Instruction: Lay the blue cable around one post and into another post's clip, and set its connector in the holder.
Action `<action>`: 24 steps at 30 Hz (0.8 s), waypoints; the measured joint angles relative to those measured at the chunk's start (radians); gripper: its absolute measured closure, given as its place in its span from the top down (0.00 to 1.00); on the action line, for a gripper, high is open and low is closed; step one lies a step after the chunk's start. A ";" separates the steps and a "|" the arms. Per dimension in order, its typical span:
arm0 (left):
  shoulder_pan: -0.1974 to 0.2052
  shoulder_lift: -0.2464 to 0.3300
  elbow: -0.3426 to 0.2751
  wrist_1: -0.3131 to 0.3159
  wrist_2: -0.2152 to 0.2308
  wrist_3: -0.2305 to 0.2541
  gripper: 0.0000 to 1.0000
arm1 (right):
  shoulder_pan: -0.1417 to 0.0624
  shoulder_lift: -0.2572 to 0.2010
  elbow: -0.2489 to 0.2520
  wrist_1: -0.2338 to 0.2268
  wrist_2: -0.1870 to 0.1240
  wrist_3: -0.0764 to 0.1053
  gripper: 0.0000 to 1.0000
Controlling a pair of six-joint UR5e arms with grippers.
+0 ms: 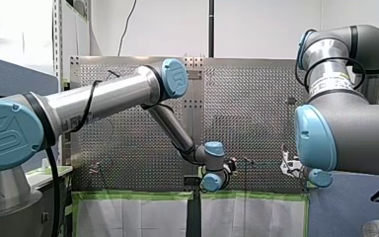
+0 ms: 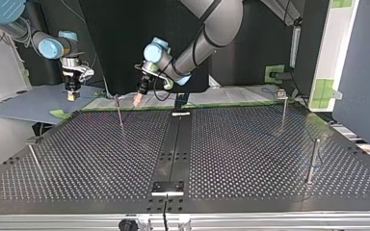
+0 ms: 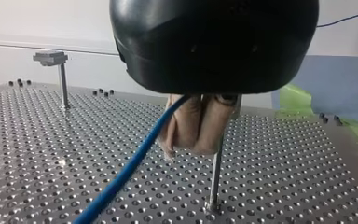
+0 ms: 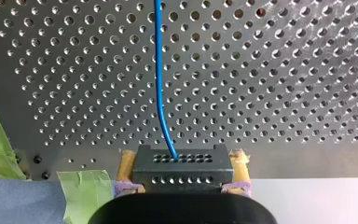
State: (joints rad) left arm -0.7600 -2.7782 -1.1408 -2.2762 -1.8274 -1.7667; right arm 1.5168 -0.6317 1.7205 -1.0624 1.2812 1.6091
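Perforated black metal tabletop (image 2: 250,144) fills the lower half of the top view, studded with thin upright posts. At the upper left of that frame my right gripper (image 2: 71,95) hangs past the far edge. The right wrist view shows its yellow-padded fingers (image 4: 127,163) clamped on either side of a black rectangular connector (image 4: 182,170) dotted with small holes. The thin blue cable (image 4: 160,84) runs out of the connector and ahead over the perforated plate.

Just left of upper centre in the top view, my left gripper (image 2: 137,99) hovers near a slim steel post (image 2: 120,113). In the left wrist view its beige-padded fingers (image 3: 186,130) are pressed together on the cable, which trails down and away from them, and the post stands just beside them. A second post capped with a flat clip (image 3: 58,65) stands well apart, beyond the fingers.

The job looks partly done. The cable is carried in the air between the two arms, it is looped round one post but seated in no clip, and the connector has not reached a holder. Two placements are left to do.
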 joint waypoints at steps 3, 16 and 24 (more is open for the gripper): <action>0.004 -0.007 0.001 0.003 0.006 -0.019 0.13 | 0.000 0.000 -0.001 -0.001 0.000 0.005 0.00; 0.018 -0.031 0.048 -0.003 0.026 -0.065 0.13 | 0.000 0.003 -0.026 0.021 0.023 0.021 0.00; 0.031 -0.031 0.056 -0.001 0.026 -0.075 0.13 | 0.000 0.004 -0.058 0.037 0.030 0.039 0.00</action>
State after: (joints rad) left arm -0.7294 -2.8093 -1.0852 -2.2767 -1.8016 -1.8418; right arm 1.5163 -0.6274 1.6625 -1.0253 1.3115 1.6486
